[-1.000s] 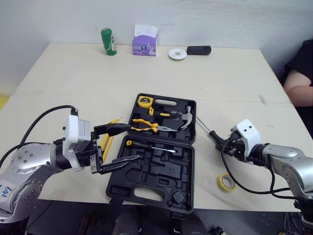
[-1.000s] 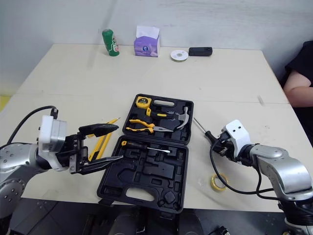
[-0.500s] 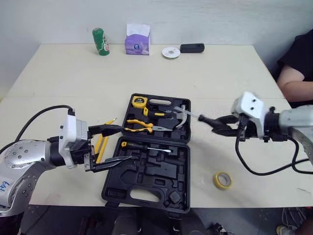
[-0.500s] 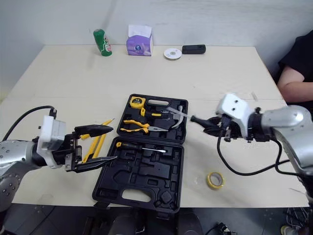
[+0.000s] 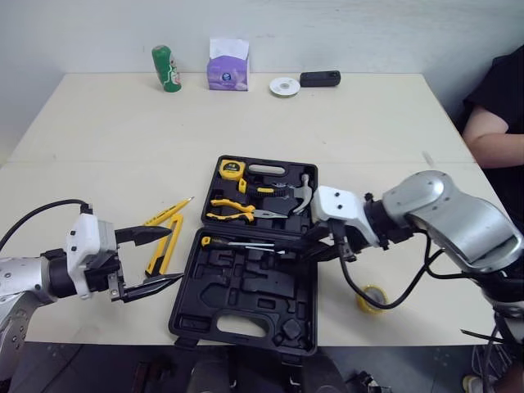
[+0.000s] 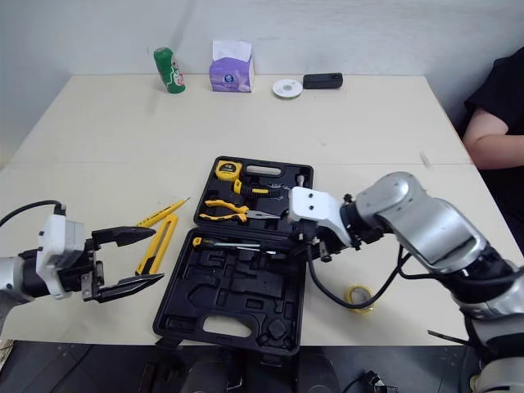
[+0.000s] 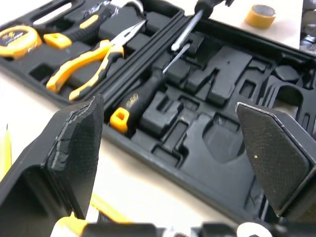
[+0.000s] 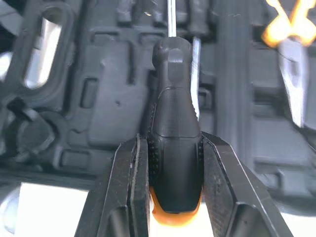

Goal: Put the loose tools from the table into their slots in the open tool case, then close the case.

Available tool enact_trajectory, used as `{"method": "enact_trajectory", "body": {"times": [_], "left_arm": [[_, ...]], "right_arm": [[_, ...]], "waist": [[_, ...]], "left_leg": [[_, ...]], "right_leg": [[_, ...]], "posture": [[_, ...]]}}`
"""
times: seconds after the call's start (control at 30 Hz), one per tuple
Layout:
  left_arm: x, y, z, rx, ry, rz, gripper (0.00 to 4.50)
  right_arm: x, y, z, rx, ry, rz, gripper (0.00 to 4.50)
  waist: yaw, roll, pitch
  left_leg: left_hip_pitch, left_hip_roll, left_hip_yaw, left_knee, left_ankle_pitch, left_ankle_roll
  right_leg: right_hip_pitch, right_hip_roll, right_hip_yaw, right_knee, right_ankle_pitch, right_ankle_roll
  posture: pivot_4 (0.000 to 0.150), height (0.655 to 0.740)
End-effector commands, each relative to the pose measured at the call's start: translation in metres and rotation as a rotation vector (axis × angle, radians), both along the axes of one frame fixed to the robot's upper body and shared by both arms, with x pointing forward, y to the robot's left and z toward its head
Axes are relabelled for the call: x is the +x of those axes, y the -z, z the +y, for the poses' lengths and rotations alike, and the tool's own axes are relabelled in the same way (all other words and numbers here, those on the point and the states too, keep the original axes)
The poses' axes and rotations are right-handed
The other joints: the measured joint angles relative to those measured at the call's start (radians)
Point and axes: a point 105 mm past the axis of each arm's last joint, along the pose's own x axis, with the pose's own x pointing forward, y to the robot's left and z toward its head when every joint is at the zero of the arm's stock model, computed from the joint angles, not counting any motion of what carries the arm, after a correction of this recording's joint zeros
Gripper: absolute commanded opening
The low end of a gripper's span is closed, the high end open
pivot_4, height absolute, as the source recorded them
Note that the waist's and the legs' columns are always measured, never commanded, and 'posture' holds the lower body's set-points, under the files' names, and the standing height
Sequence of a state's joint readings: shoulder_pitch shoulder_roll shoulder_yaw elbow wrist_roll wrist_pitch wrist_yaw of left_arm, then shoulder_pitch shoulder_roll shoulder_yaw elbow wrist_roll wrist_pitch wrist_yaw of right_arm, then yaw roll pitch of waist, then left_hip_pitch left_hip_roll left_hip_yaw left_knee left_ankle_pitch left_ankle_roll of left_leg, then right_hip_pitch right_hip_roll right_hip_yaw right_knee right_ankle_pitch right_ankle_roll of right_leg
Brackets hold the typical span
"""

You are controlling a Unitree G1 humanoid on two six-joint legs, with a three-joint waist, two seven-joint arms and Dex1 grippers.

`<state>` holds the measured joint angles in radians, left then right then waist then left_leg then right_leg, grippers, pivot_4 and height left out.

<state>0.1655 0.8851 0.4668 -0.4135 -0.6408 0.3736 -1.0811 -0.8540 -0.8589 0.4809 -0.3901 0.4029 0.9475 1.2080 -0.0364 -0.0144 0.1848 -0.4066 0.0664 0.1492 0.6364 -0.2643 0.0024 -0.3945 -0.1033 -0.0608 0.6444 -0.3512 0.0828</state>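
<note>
Step in hand, as I read it: seating a screwdriver in the near tray.

- Left end effector (image 5: 175, 255): nearest, low over the worktop (image 5: 106, 147) just left of the case, jaws spread wide, nothing in them.
- Open black plastic tool case (image 5: 246, 304): centre of the worktop. Most moulded slots in the near half are empty. One black-handled screwdriver with a yellow end cap (image 5: 225, 242) sits along its far edge.
- Right end effector (image 8: 172, 143): clamped on the black-handled screwdriver with an orange butt (image 8: 174, 108), over the right side of the near tray. Its shaft runs parallel to the seated one and close beside it.
- Loose: yellow tape roll (image 5: 370, 300) right of the case, yellow utility knife (image 5: 162, 246) just left of it near the left jaws, yellow pencil (image 5: 170, 210) just beyond the knife.
- Far half holds a yellow tape measure (image 5: 232, 169), yellow-handled pliers (image 5: 233, 211) and a steel claw hammer (image 5: 300, 193).

Next move: line the shaft up with the free groove, lower until the handle drops into its recess, then release. I can't tell whether it's touching the tray yet. Knife looks like the obvious left-arm pick. Lid closes last.
</note>
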Motion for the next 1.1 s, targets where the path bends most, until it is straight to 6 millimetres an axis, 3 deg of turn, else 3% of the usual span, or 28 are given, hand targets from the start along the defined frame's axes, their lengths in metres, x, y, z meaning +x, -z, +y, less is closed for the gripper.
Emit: {"method": "enact_trajectory", "body": {"times": [0.03, 0.4, 1.1], "left_arm": [[-0.009, 0.001, 0.003, 0.004, -0.008, 0.003, 4.5], [-0.013, 0.006, -0.002, -0.016, -0.022, 0.026, 4.5], [-0.015, 0.005, -0.005, 0.0, -0.01, 0.057, 4.5]], "right_arm": [[-0.004, -0.002, 0.008, -0.037, -0.023, -0.034, 1.01], [-0.003, 0.018, 0.02, -0.133, 0.044, -0.035, 1.01], [0.0, 0.031, 0.027, -0.148, 0.114, -0.027, 1.01]], "waist": [[0.0, 0.0, 0.0], [-0.008, -0.001, 0.0], [-0.022, -0.001, -0.001]], "left_leg": [[0.0, 0.0, 0.0, 0.0, 0.0, 0.0], [0.0, -0.001, -0.001, 0.0, 0.0, 0.0], [0.0, -0.001, -0.002, -0.001, 0.0, 0.0]], "right_leg": [[0.0, 0.0, 0.0, 0.0, 0.0, 0.0], [0.0, -0.002, -0.001, 0.001, 0.0, -0.001], [0.0, -0.002, -0.002, 0.002, -0.001, -0.001]], "posture": [[0.15, 0.74], [0.15, 0.74], [0.15, 0.74]]}}
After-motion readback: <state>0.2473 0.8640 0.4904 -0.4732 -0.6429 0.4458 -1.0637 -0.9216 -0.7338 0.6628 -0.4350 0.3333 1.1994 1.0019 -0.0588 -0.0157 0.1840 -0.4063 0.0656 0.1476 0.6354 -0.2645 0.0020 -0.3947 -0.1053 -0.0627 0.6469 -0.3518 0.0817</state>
